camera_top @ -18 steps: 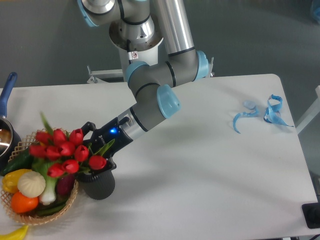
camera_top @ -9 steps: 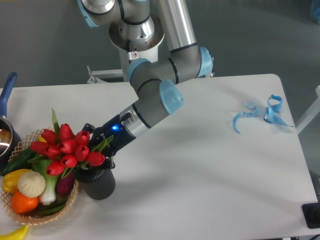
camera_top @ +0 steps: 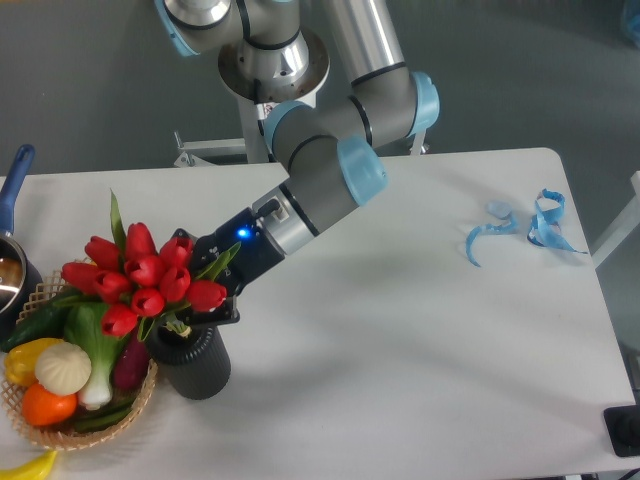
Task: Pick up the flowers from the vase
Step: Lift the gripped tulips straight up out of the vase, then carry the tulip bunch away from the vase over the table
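The gripper point(camera_top: 195, 300) has its fingers clenched on the flowers point(camera_top: 140, 280) just above the vase point(camera_top: 195, 365); stems run downward into it, so the way out looks straight up.

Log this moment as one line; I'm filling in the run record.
phase: lifting | tool: shut on flowers | flowers: raised, stems still in vase | vase: upright on table, beside basket
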Robot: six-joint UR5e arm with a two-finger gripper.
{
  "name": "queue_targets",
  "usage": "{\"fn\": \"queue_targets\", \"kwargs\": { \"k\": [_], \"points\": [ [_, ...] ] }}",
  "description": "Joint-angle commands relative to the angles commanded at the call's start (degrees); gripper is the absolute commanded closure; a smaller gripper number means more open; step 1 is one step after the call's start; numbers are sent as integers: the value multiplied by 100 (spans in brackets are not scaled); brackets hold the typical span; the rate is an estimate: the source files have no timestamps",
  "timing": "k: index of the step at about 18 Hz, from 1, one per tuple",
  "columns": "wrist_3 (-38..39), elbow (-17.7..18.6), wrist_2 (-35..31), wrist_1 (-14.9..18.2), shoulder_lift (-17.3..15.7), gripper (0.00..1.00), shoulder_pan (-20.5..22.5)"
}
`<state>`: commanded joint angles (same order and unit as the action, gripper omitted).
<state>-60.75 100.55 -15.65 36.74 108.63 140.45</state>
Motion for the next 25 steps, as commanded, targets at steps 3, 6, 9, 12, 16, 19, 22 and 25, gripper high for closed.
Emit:
{"fn": "queue_targets", "kwargs": {
  "k": [3, 6, 9, 12, 16, 19, 22, 25],
  "points": [
    [475, -158, 27, 0, 0, 96, 9],
    [827, -238, 158, 0, -9, 96, 44],
    [1100, -369, 325, 0, -79, 96, 158],
    [1197, -440, 527, 0, -158, 96, 299],
    [1188, -475, 738, 0, -202, 96, 457],
    [1197, -581, 870, 17, -202, 96, 536],
    [1197, -572, 879, 17, -202, 96, 598],
    [1162, -546, 827, 26, -202, 95, 773]
  ]
}}
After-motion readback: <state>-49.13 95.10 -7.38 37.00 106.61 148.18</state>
